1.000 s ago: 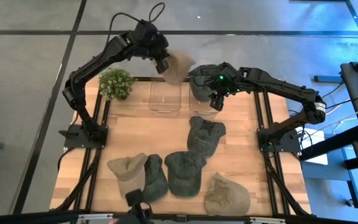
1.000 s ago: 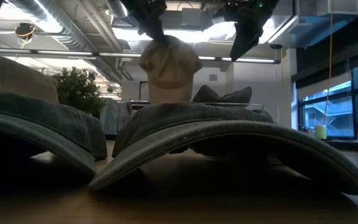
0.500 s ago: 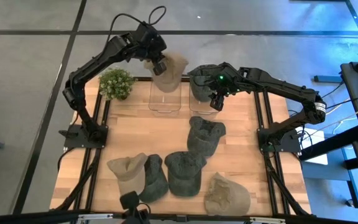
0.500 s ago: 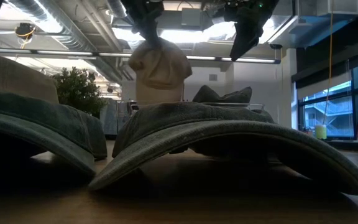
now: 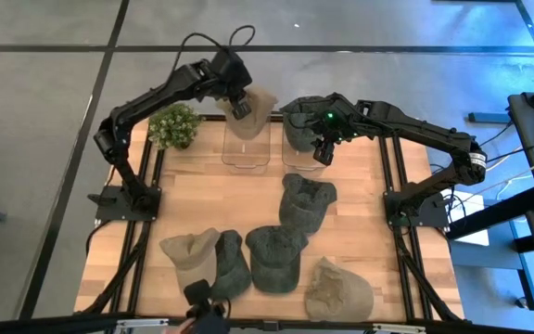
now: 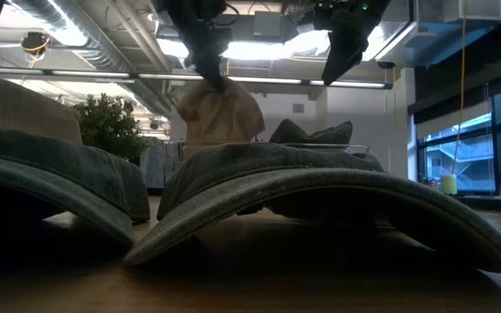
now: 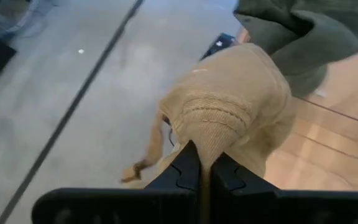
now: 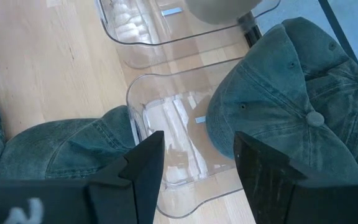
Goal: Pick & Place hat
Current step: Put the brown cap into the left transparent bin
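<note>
High view, from the left side across: a small potted plant (image 5: 173, 123) stands at the far left corner of the wooden table (image 5: 202, 204). Just beside it, the left gripper (image 5: 240, 105) hangs over the far end of a clear plastic bin (image 5: 247, 148), its fingers pinched tight on the crown of a tan hat (image 5: 255, 109). The hat dangles below the gripper with its lower part over the bin's far rim; from the left wrist view the cloth bunches where the fingers (image 7: 188, 171) meet. In the low view the same tan hat (image 6: 218, 113) hangs in the air behind the nearer hats.

Next to the first bin sits a second clear bin (image 5: 302, 147), holding a green hat (image 5: 300, 119) at its far end. The right gripper (image 5: 324, 148) hovers above the near part of that bin with its fingers spread apart and nothing between them; the right wrist view shows the green hat (image 8: 291, 93) lying inside the bin.

On the near half of the table lie more hats: a tan one (image 5: 189, 249), a green one (image 5: 230, 264) touching it, another green one (image 5: 276, 257), one green hat (image 5: 306, 199) at mid-table, and a tan one (image 5: 338, 290) at the right.
</note>
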`<state>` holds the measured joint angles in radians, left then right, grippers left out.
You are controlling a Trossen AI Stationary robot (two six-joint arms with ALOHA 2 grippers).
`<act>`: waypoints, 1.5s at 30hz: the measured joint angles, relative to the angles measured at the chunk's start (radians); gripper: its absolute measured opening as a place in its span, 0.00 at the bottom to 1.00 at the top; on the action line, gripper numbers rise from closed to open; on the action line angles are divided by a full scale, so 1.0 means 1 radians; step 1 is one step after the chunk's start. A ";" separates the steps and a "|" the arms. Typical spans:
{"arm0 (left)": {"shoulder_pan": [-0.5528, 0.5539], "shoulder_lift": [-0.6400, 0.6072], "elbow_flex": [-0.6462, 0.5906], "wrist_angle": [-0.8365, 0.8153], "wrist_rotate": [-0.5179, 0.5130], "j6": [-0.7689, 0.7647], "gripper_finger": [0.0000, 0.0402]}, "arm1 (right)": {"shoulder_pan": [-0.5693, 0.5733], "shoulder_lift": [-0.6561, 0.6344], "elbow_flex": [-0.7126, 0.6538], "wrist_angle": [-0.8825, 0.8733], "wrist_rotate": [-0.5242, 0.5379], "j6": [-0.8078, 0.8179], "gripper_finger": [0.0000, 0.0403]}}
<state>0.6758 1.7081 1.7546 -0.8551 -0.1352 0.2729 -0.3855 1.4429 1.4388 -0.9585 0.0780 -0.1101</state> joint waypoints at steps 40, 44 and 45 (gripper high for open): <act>0.059 0.004 -0.131 0.209 -0.117 0.078 0.08 | 0.000 0.000 0.000 0.000 0.000 -0.001 0.48; 0.060 0.004 -0.132 0.209 -0.117 0.078 0.15 | 0.000 0.000 0.000 0.000 0.000 0.000 0.48; 0.060 0.004 -0.132 0.209 -0.117 0.078 0.17 | 0.000 0.000 0.000 0.000 0.000 0.000 0.48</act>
<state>0.7353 1.7119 1.6230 -0.6456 -0.2520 0.3511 -0.3854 1.4429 1.4387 -0.9585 0.0780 -0.1104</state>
